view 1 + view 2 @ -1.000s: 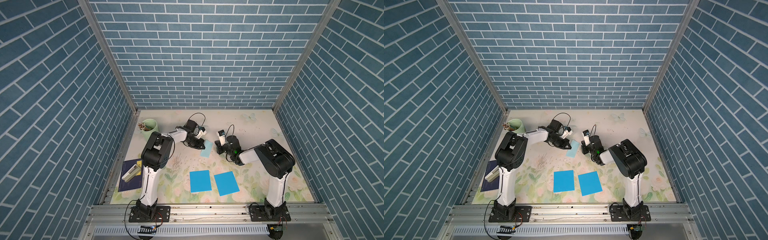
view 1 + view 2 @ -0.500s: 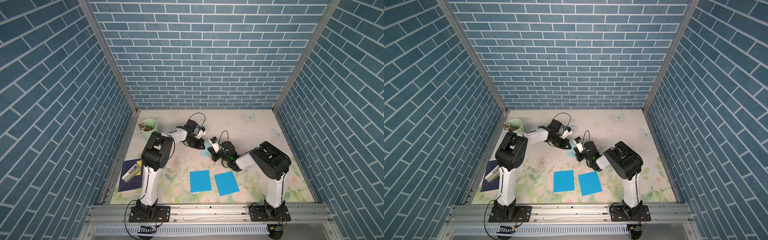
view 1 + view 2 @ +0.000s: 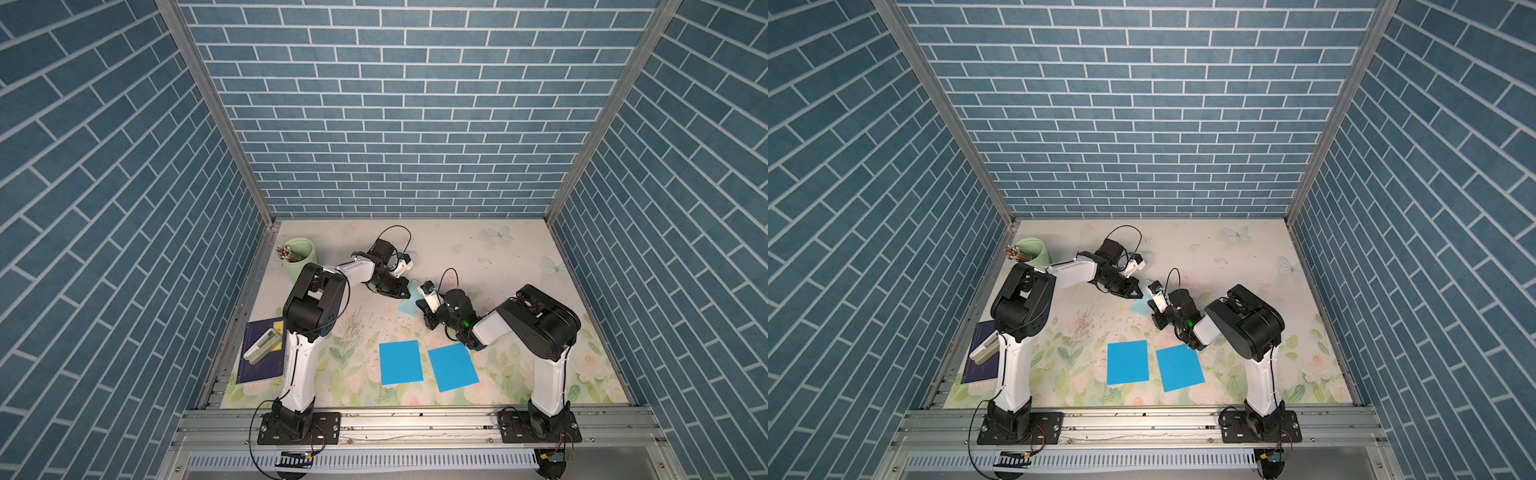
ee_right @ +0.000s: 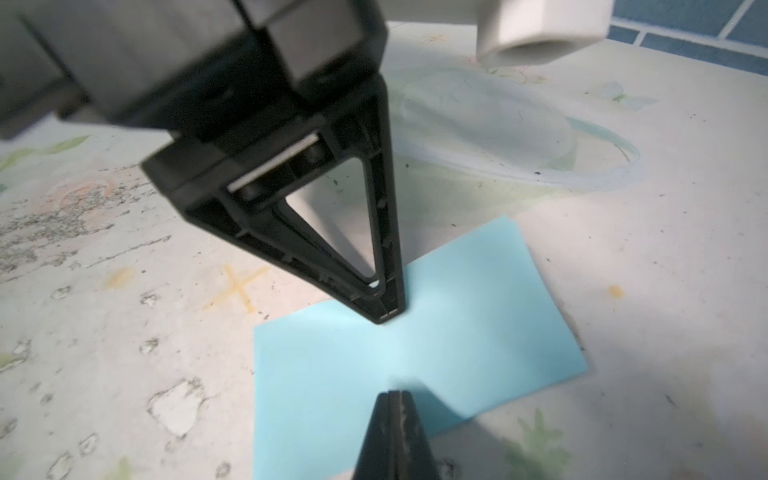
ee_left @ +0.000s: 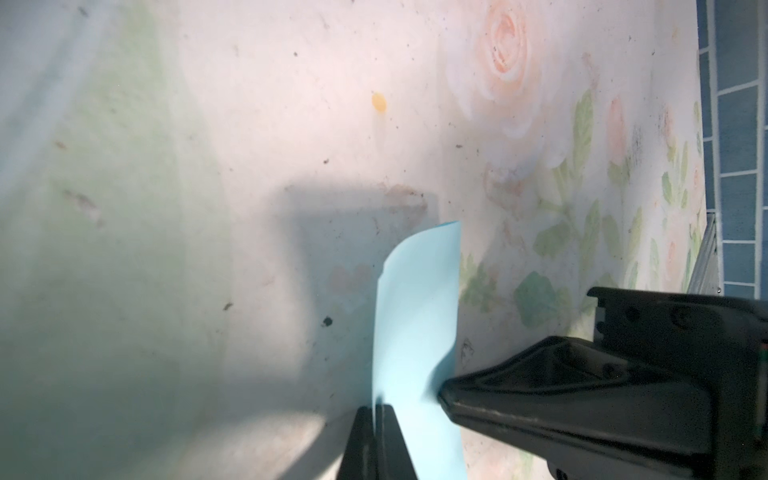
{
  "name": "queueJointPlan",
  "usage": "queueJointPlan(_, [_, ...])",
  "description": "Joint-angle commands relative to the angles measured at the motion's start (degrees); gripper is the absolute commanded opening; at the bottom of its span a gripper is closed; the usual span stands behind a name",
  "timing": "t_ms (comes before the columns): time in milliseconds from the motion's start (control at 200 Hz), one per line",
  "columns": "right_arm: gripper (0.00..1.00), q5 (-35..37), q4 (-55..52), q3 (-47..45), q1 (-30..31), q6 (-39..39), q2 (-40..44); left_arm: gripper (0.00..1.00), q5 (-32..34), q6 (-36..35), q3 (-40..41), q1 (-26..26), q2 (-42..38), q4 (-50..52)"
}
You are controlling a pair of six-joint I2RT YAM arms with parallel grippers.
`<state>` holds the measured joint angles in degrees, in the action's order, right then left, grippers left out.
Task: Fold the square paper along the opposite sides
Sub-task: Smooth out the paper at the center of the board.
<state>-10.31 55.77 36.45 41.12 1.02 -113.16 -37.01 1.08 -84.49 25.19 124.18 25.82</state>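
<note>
Both top views | pale paper (image 3: 407, 309) partly hidden | right gripper (image 3: 419, 305) over it

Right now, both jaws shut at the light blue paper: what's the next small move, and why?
Probably lower the right gripper onto the light blue paper and stroke toward its curled side. The left gripper, jaws shut, rests its tip near the opposite edge, seemingly pinning the paper, and one side lifts off the table, so it isn't flat.
</note>
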Motion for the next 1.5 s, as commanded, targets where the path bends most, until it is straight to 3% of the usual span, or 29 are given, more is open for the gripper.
queueJointPlan(0, [0.00, -1.5, -2.4, -1.7, 0.9, 2.3, 0.9, 0.00, 12.7, -1.4, 3.6, -1.6, 6.0, 5.8])
queueJointPlan(580, [0.00, -1.6, -0.3, -1.9, 2.9, 3.7, 4.1, 0.00, 12.7, -1.5, 4.3, -1.7, 5.9, 5.5])
queueJointPlan(870, [0.00, -2.6, -0.1, -0.8, 3.0, 2.8, -0.5, 0.00, 13.1, -1.6, 4.7, -1.7, 5.6, 5.5])
queueJointPlan(1495, [0.00, -1.8, -1.5, -4.6, 5.3, 1.4, -1.6, 0.00, 13.7, -1.4, 4.2, -2.3, 5.5, 5.6])
